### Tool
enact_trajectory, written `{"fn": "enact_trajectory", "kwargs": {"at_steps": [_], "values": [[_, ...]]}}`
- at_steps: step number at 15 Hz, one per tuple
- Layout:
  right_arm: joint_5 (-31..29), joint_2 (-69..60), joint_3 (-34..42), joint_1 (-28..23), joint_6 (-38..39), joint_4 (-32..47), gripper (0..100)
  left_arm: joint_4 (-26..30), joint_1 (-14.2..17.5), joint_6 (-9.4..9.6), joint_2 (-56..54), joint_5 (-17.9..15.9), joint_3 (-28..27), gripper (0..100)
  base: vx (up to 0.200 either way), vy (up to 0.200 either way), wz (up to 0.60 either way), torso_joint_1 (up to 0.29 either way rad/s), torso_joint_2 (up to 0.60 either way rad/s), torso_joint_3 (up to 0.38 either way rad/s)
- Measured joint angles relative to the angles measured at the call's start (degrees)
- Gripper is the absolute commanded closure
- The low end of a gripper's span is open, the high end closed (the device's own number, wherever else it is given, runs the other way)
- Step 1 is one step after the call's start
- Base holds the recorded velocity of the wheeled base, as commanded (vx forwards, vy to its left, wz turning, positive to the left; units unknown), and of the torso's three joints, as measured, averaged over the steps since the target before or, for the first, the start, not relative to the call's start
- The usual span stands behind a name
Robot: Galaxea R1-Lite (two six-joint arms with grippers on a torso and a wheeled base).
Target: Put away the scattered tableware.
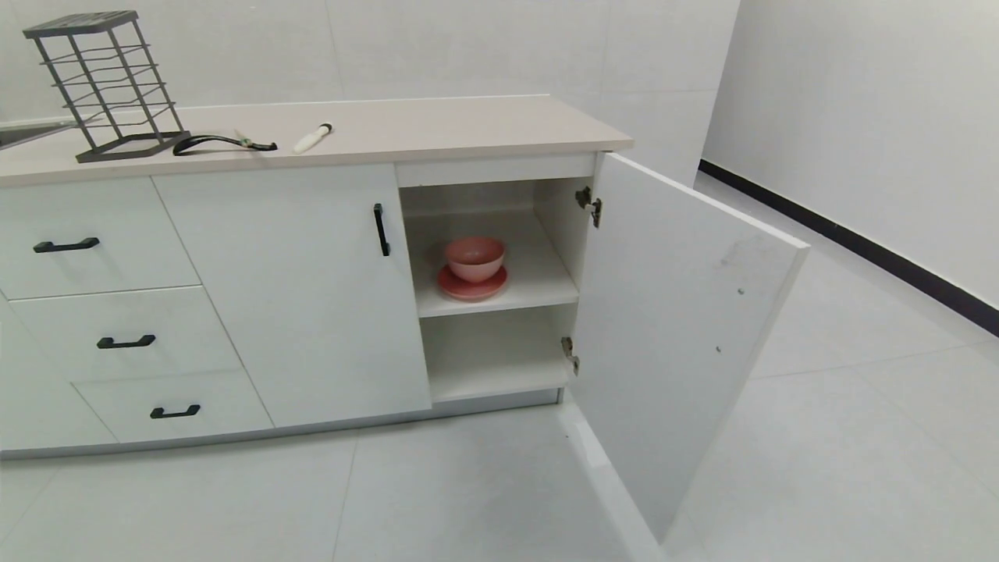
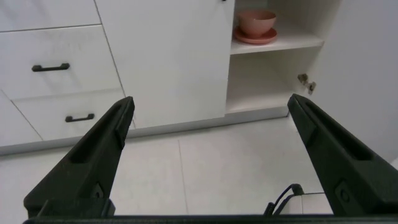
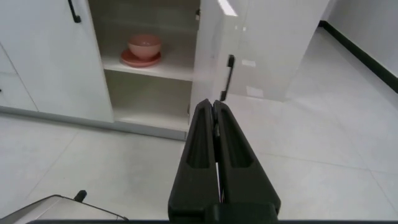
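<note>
The left pincer [image 2: 211, 102] gaped empty; the right pincer [image 3: 213, 107] stood closed on nothing. Well ahead, a round pink bowl [image 1: 474, 256] sat on a pink plate [image 1: 471, 289], shelved. The right might clip the open white door [image 1: 679, 312] nearby.

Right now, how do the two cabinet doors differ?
The left door is shut; the right door stands swung wide open, baring the pink bowl on its plate. In the head view, the left door shows its front and black handle; the right door shows its inner face and hinges. Both are white.
</note>
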Motion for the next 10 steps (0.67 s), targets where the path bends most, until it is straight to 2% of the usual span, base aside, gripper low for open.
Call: {"fn": "enact_trajectory", "kwargs": {"at_steps": [5,10], "values": [[0.04,1.48,-0.88,-0.21,-0.07,-0.59,100,0.02,-0.04,-0.09,0.00,0.06,0.00,0,0.000,-0.200,0.00,0.004,0.00,0.003],[2.00,10.80,-2.93,-0.05,-0.16,-10.35,100,0.05,-0.15,-0.27,0.00,0.09,0.00,0,0.000,0.000,0.00,0.000,0.00,0.000]]}}
